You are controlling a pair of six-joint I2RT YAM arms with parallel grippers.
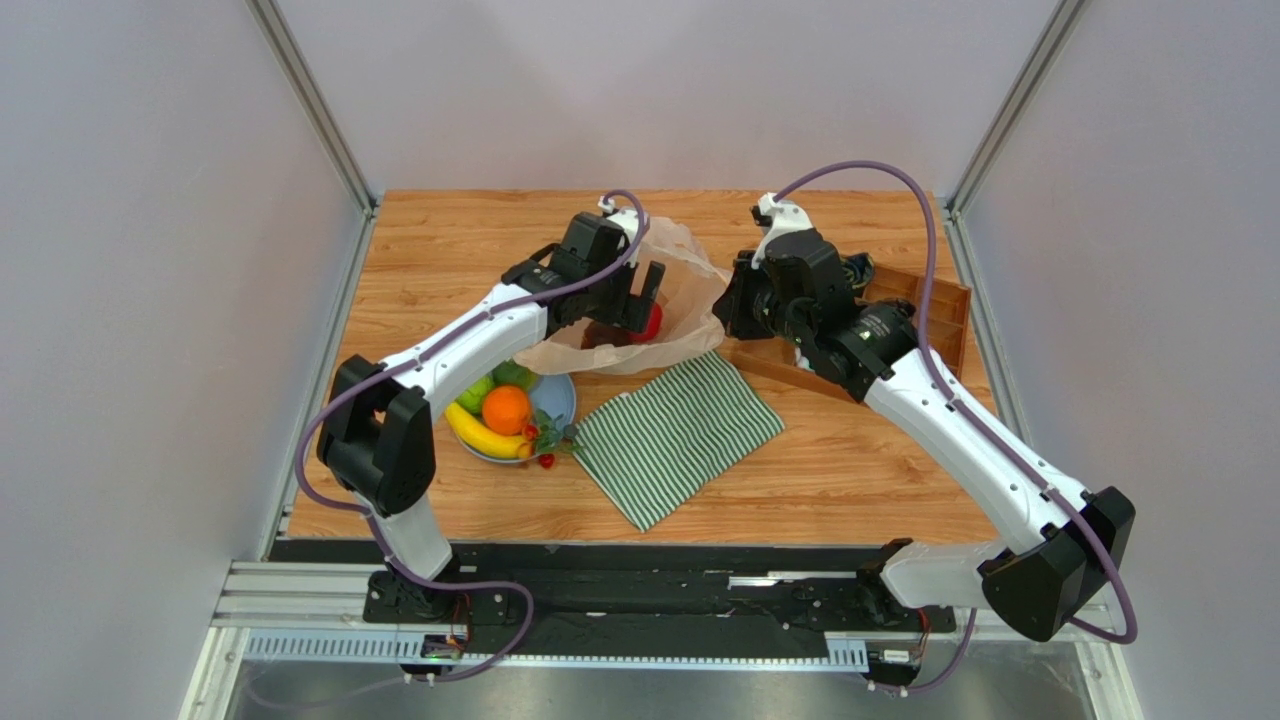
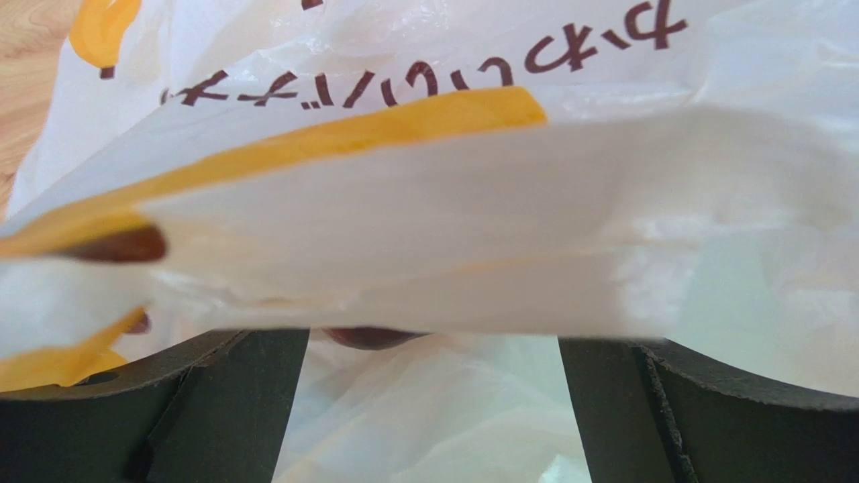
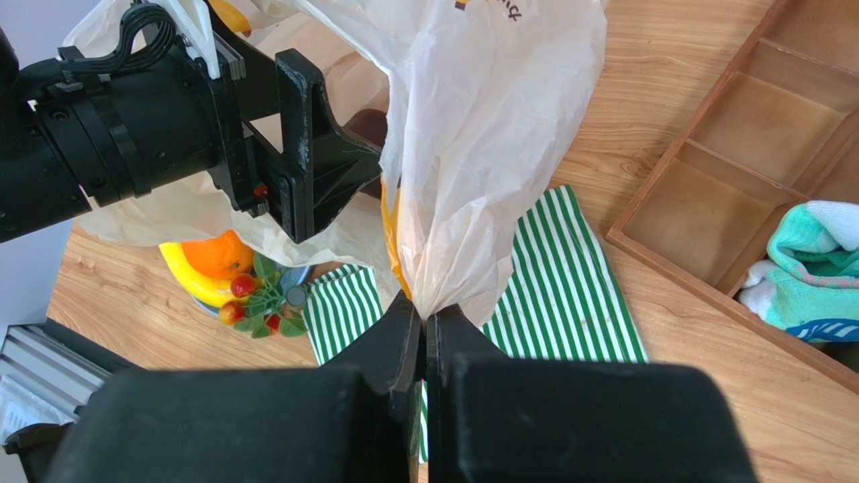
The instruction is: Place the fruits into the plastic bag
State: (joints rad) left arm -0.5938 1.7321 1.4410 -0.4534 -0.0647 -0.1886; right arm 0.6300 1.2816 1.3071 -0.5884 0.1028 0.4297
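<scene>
One plastic bag (image 1: 684, 300); one plate (image 1: 561, 396); one banana (image 1: 481, 435); one orange (image 1: 507, 408); one red apple (image 1: 649, 321); one dark brown fruit; green fruit (image 1: 478, 395), at least one, exact count unclear; three red berries (image 3: 242, 286); one striped cloth (image 1: 676, 435); one wooden tray (image 1: 942, 300); two rolled socks (image 3: 817, 267) visible.

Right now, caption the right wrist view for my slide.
Right end effector pinches the plastic bag beside the left end effector, above a striped cloth.

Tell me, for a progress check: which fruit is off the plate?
The red apple and a dark brown fruit, inside the plastic bag; the others lie on the plate.
</scene>
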